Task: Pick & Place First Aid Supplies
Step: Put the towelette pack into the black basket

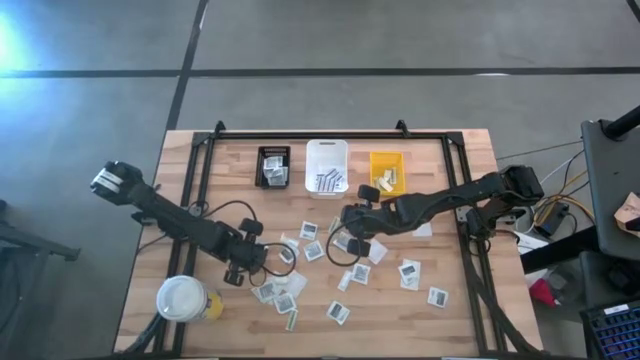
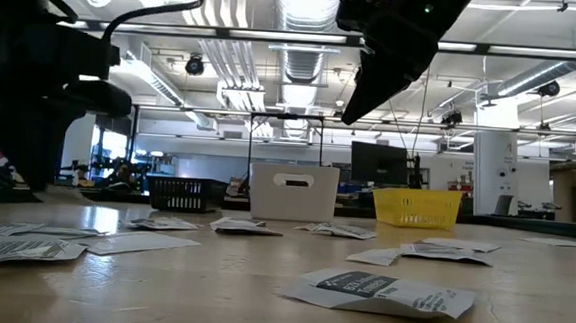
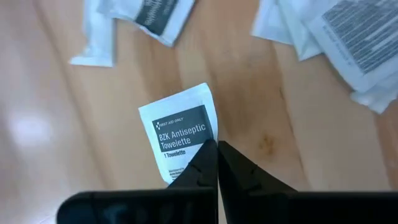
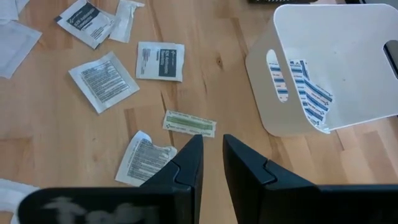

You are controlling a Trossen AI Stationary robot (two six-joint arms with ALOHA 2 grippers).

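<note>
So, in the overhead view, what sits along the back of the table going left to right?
Black bin → white bin → yellow bin. All three stand in a row near the table's far edge, apart from one another, each with packets inside.

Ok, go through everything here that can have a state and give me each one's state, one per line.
left gripper: shut on the antiseptic towelette packet
right gripper: fingers slightly apart, holding nothing, above the table near the white bin
white bin: upright, holds blue-striped packets
black bin: upright, holds packets
yellow bin: upright, holds pale strips
lidded cup: upright, lid on
</note>
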